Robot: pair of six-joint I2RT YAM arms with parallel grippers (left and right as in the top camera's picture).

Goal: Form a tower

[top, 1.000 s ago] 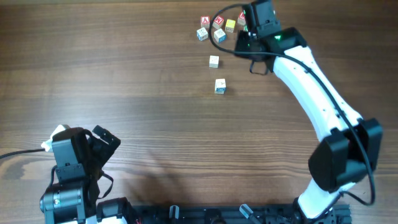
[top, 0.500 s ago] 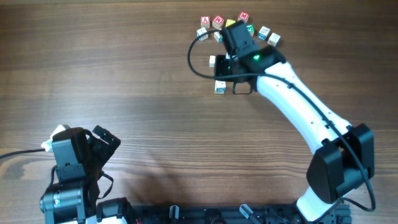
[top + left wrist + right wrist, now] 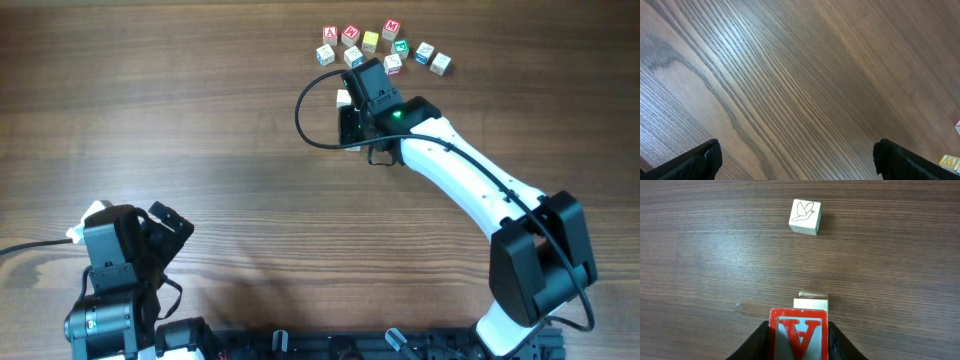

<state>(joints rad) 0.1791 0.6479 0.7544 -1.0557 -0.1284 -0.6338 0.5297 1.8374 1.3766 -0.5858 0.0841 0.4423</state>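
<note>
Over base cube (image 3: 812, 301), right gripper (image 3: 799, 347) is clamped on red-letter cube (image 3: 799, 327), one finger on each side face. Only a sliver of base cube's top shows past the held cube's far edge in the wrist view. Can't tell if the two touch or if there's a gap. The arm blocks that spot from overhead.

Left gripper (image 3: 797, 160) is wide open, holding nothing, parked well apart from base cube. Not needed for this step.

Bird cube (image 3: 805, 216) sits beyond base cube, clear of it. Loose cubes (image 3: 371, 41) sit further out past that. Counter (image 3: 200, 150) beside base cube is bare.

How I'd do the placement:
- Held cube looks centred slightly to one side of base cube in the wrist view. My read: trim sideways first so the side edges line up. Perspective may exaggerate the offset.
- Edges look parallel, so no twist should be needed.
- Come straight down, slow. Any sideways drag on contact would likely shove base cube, since it's small and light.
- Let go only once the faces sit flat. Open just enough to free the cube.
- Retreat straight up. A finger brushing a side face is the main topple risk.
- Keep clear of bird cube on the way out.
</note>
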